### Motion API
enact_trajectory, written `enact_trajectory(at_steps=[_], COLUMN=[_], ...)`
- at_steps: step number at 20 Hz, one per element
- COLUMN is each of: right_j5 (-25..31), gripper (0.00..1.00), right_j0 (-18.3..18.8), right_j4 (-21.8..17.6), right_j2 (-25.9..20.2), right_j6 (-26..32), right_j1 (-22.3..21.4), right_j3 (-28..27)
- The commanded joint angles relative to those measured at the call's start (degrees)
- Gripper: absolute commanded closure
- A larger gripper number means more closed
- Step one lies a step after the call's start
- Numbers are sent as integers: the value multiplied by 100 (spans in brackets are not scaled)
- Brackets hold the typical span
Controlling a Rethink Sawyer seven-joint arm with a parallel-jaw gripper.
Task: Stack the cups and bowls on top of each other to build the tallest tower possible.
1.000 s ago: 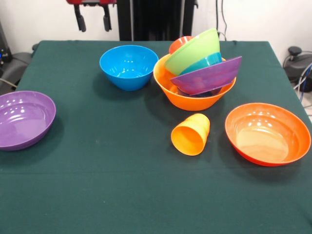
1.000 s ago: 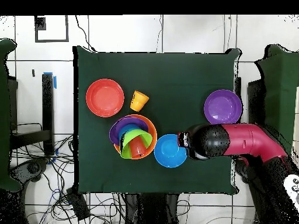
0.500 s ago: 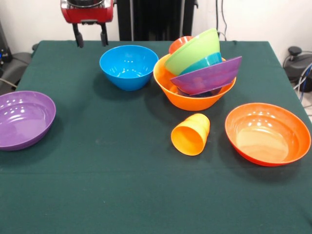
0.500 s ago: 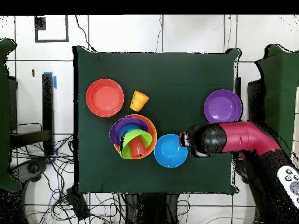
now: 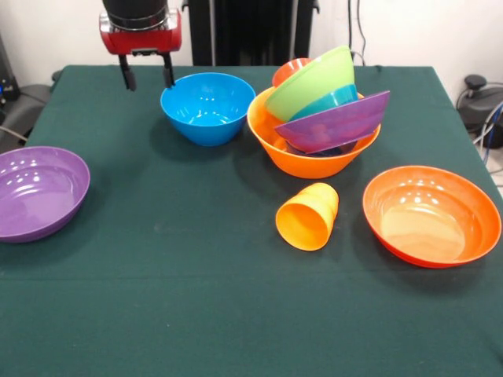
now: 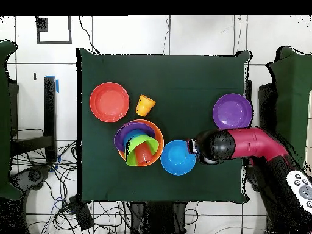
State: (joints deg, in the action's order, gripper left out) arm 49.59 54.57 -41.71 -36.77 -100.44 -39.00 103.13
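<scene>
The tower is a big yellow-orange bowl (image 5: pixel 302 161) (image 6: pixel 156 131) holding a tilted purple bowl (image 5: pixel 334 123), a teal-blue bowl (image 5: pixel 338 98), a lime green bowl (image 5: pixel 310 81) and a red-orange cup (image 5: pixel 288 70) (image 6: pixel 144 156). A medium blue bowl (image 5: pixel 207 106) (image 6: pixel 178 157) stands beside it. A yellow-orange cup (image 5: pixel 308 216) (image 6: pixel 145 105) lies on its side. A wide red-orange bowl (image 5: pixel 431 214) (image 6: pixel 109 102) and a second purple bowl (image 5: pixel 38 191) (image 6: pixel 232 111) sit apart. My gripper (image 5: pixel 146 73) hangs open and empty just left of the blue bowl.
The dark green cloth (image 5: pixel 196 298) covers the table. The red arm (image 6: pixel 256 143) reaches in over the table's right edge in the overhead view. Cables lie on the floor around the table.
The gripper has come down from the top edge and shifted slightly away from the blue bowl. No bowl or cup has moved.
</scene>
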Motion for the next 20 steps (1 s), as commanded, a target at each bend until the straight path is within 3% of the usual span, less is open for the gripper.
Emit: enact_trajectory(at_steps=[1, 8, 12, 20], right_j5=[-372, -290, 4, 414], gripper=[0, 0, 0, 0], right_j0=[-33, 37, 85, 177], right_j4=[-477, -678, -579, -575], right_j2=[-203, -183, -251, -347], right_j6=[1255, 1589, 1743, 2229], right_j1=[341, 640, 449, 507], right_j3=[-446, -774, -793, -1180])
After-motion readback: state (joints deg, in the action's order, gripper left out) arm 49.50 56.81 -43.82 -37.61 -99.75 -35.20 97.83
